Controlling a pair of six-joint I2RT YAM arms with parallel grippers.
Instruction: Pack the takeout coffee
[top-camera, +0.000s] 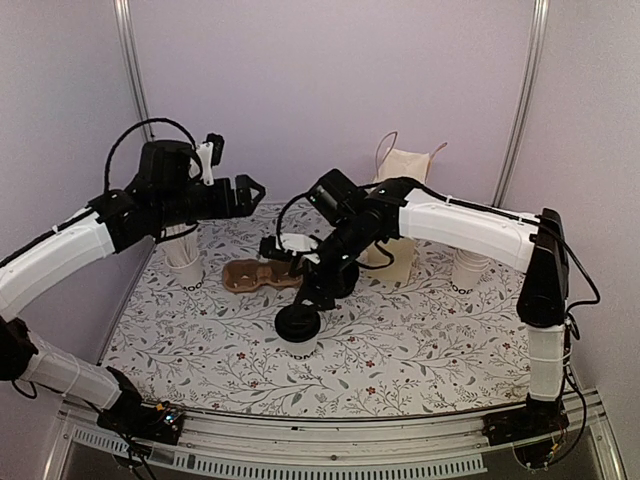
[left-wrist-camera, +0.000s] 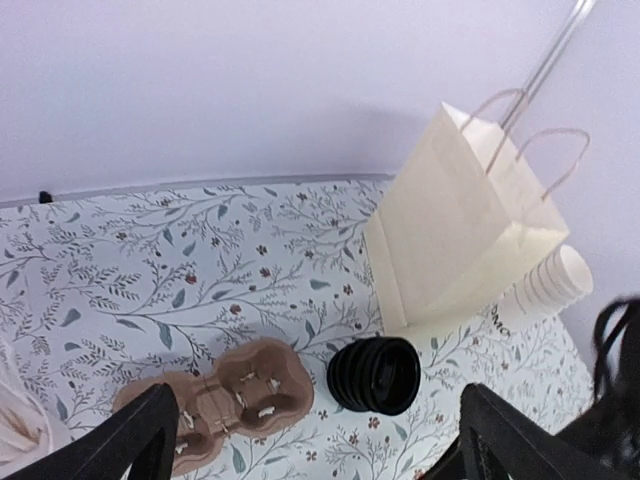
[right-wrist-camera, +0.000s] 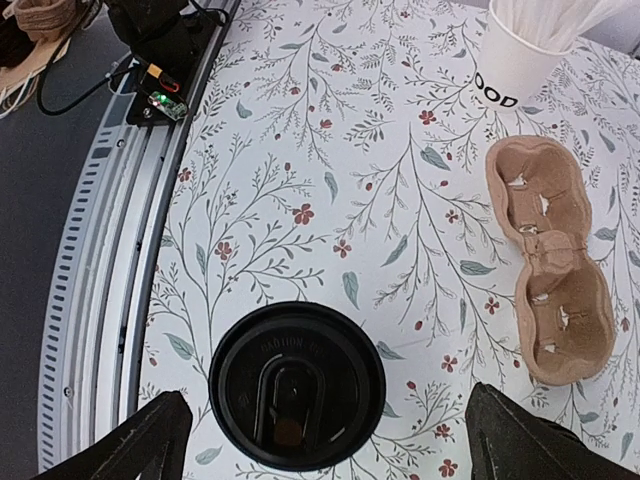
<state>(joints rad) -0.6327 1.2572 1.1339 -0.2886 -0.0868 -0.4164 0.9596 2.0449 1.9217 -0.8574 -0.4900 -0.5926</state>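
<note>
Takeout coffee (top-camera: 298, 326) stands upright on the floral table (top-camera: 400, 340) with its lid on, near the brown cup carrier (top-camera: 260, 275) but apart from it, on the side toward the arm bases. Right gripper (right-wrist-camera: 325, 395) hangs directly over the lid, fingers spread wide, gripping nothing. Left gripper (top-camera: 250, 190) is raised at left, fingers likewise apart and empty.

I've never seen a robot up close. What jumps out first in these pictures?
The black-lidded takeout coffee stands near the middle of the flowered table, with the right gripper open over it. Farther back are a brown cup carrier lying flat and, near the back wall, a cream paper bag standing upright.
</note>
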